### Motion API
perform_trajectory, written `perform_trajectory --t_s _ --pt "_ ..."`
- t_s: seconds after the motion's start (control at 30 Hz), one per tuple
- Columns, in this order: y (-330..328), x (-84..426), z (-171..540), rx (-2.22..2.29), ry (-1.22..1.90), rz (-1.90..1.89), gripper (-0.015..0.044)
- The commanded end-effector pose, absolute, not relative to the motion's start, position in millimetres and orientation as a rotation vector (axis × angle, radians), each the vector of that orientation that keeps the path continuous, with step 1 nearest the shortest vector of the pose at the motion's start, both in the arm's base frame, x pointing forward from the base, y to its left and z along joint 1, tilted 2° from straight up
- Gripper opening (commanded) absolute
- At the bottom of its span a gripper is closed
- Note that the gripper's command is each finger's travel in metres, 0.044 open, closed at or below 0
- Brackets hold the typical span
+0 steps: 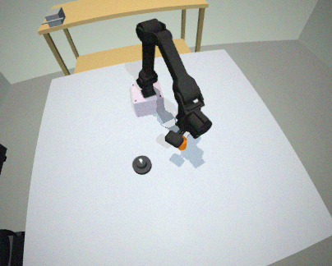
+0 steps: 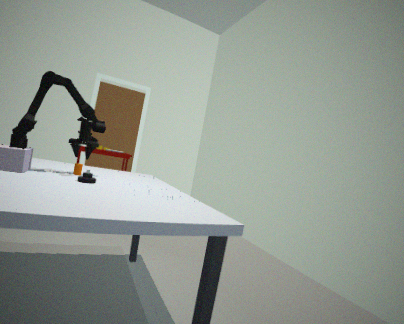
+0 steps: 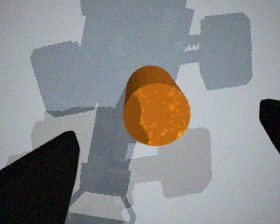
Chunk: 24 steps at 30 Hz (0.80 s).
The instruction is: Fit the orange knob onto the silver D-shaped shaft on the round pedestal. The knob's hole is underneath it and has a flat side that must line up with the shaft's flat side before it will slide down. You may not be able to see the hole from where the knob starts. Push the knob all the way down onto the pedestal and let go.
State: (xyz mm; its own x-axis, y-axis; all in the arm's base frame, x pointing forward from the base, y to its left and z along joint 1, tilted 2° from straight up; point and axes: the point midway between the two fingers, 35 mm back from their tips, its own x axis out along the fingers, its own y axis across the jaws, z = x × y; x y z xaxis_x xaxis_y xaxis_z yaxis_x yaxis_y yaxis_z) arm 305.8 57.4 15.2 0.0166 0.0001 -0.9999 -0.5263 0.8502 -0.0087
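The orange knob [image 1: 183, 144] [image 2: 78, 169] [image 3: 157, 114] stands upright on the table beside the pedestal, clear of it. Its round top shows in the wrist view; the hole underneath is hidden. My gripper [image 2: 82, 154] [image 3: 169, 125] is open above the knob, with a black finger well apart from it on each side in the wrist view. In the top view one finger partly covers the knob. The dark round pedestal [image 1: 142, 167] [image 2: 87, 179] is to the left of the knob in the top view, with the small shaft [image 1: 140, 160] upright at its middle. The shaft's flat side cannot be made out.
The arm's pale pink base block [image 1: 146, 108] [image 2: 16, 159] is on the white table [image 1: 103, 213] [image 2: 150, 207], behind the knob and pedestal in the top view. The arm's shadows lie around the knob. A wooden bench [image 1: 123, 9] stands beyond the table.
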Motion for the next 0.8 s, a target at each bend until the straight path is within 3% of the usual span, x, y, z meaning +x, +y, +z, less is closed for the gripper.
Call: perform_trajectory --t_s 0.0,0.77 --pt "56.9 300.1 16.1 -0.438 1.537 0.442 0.044" --pt "55.8 299.8 -19.4 -0.443 1.536 0.444 0.044"
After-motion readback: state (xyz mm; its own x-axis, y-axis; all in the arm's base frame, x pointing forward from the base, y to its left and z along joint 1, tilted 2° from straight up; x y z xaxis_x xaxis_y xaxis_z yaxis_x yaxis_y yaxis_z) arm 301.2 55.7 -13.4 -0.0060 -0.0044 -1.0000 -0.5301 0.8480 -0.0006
